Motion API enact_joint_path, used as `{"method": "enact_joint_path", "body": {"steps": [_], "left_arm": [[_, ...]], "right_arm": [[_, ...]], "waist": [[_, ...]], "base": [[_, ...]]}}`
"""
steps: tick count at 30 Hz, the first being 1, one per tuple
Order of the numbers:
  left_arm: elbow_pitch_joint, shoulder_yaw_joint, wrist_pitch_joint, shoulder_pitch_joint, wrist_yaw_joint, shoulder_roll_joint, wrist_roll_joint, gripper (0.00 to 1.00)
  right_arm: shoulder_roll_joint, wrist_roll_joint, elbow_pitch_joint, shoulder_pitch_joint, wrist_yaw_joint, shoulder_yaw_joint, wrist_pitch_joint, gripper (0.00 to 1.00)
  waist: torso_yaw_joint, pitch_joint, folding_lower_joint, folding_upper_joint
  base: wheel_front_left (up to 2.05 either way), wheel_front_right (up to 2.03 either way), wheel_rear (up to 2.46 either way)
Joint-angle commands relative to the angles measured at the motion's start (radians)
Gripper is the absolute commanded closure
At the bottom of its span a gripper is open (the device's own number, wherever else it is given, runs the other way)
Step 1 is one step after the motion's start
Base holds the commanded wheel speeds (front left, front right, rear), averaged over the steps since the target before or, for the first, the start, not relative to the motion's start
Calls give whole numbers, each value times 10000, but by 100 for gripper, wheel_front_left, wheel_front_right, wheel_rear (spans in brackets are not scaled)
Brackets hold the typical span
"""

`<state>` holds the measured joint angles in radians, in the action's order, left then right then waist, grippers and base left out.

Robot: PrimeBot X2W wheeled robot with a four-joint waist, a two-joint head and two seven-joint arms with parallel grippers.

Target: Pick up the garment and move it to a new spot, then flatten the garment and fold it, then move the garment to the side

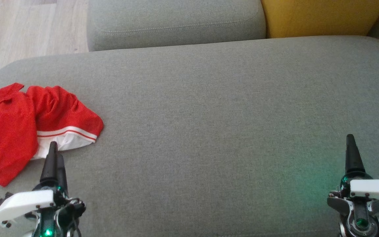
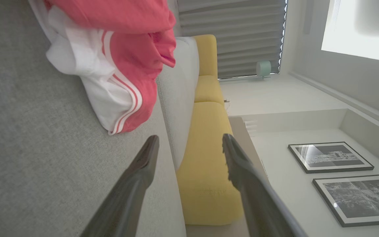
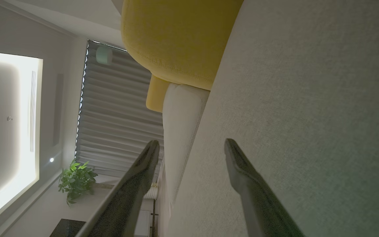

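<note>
A crumpled red garment [image 1: 18, 121] with a white band and red stripes lies at the left end of the grey sofa seat [image 1: 209, 115]. My left gripper [image 1: 54, 148] hovers at its near edge, open and empty, fingertips over the white band. In the left wrist view the garment [image 2: 120, 62] sits just beyond and left of the left gripper [image 2: 189, 144], whose two fingers stand well apart. At the lower right my right gripper [image 1: 350, 140] is far from the garment, over bare seat. The right wrist view shows the right gripper [image 3: 192, 146] open with nothing between its fingers.
A grey back cushion [image 1: 176, 23] and a yellow cushion [image 1: 321, 16] border the seat's far side. Wooden floor [image 1: 21, 29] lies beyond the seat's left end. The seat's rounded left edge runs close by the garment.
</note>
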<state>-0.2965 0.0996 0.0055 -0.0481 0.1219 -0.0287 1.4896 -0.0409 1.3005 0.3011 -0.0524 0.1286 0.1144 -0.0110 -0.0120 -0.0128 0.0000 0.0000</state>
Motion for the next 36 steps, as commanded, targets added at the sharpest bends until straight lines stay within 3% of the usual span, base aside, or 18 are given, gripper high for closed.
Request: {"method": "enact_joint_path", "body": {"steps": [1, 8, 22, 36], "left_arm": [[411, 173, -103, -583, 33, -126, -249, 0], [813, 144, -307, -695, -51, -133, -1160, 0], [1886, -358, -687, -735, -664, -146, -3536, 0], [2628, -1455, -1097, -681, -1049, -161, -6688, 0]], "right_arm": [[-123, -408, -428, -608, 6, -12, 136, 0], [-93, -1821, -709, -737, 8, -50, 341, 0], [-63, -4945, -1204, -866, 10, -349, 725, 0], [-67, -8137, -1835, -867, 12, -1253, 1138, 0]], "waist": [[-7, -3, 0, 0], [-24, -24, 0, 0], [-24, -52, 0, 0], [-55, -190, 0, 0]], "base": [[0, 0, 0], [0, 0, 0], [0, 0, 0], [0, 0, 0]]}}
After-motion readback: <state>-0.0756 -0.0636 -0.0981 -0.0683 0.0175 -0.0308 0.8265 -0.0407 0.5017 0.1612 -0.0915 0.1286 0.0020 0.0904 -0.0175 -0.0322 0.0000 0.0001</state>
